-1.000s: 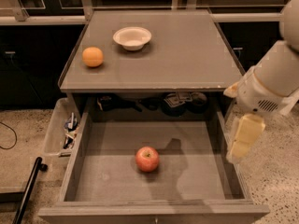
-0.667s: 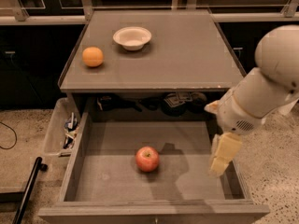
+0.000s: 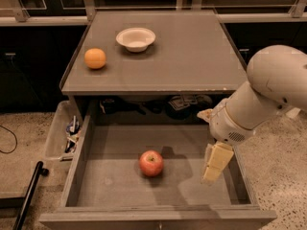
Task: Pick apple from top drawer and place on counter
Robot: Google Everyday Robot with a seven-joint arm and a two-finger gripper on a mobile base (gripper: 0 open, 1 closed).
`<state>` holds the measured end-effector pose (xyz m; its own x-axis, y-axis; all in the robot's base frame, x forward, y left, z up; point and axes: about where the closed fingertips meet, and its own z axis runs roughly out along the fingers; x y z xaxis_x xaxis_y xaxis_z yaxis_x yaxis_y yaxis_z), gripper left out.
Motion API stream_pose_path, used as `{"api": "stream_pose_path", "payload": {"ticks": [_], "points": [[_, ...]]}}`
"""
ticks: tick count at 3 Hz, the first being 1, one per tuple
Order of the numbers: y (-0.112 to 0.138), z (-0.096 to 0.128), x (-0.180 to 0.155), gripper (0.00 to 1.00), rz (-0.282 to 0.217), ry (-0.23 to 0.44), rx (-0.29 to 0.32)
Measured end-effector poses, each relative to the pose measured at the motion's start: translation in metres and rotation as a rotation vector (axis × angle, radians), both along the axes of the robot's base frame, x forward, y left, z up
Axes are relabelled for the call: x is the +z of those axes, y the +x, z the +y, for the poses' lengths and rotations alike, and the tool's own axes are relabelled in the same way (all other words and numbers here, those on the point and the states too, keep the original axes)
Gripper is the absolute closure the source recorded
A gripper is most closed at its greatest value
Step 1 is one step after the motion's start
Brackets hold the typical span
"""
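Observation:
The red apple (image 3: 151, 163) lies on the bare bottom of the open top drawer (image 3: 96, 186), near its middle. My gripper (image 3: 216, 164) hangs from the white arm over the right part of the drawer, to the right of the apple and apart from it, pointing down. It holds nothing. The grey counter (image 3: 187, 56) lies above and behind the drawer.
An orange (image 3: 95, 58) and a white bowl (image 3: 135, 38) sit on the counter's left and back. A pale side bin of clutter (image 3: 64, 135) hangs left of the drawer. A black pole (image 3: 29, 195) leans at lower left. Dark items lie in the cabinet behind the drawer.
The arm and gripper have moved left and further over the drawer, closer to the apple. The apple has not moved.

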<state>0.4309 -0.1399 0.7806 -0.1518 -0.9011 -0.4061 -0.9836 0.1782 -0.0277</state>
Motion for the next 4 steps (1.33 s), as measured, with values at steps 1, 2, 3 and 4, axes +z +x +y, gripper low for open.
{"api": "stream_pose_path", "payload": {"ticks": [1, 2, 3, 4], "points": [[0.011, 0.018, -0.03, 0.0, 0.013, 0.103, -0.009], [0.027, 0.054, -0.068, 0.0, 0.003, 0.255, -0.015], [0.039, 0.083, -0.088, 0.0, -0.06, 0.361, -0.009], [0.042, 0.108, -0.104, 0.0, -0.154, 0.41, 0.033]]}}
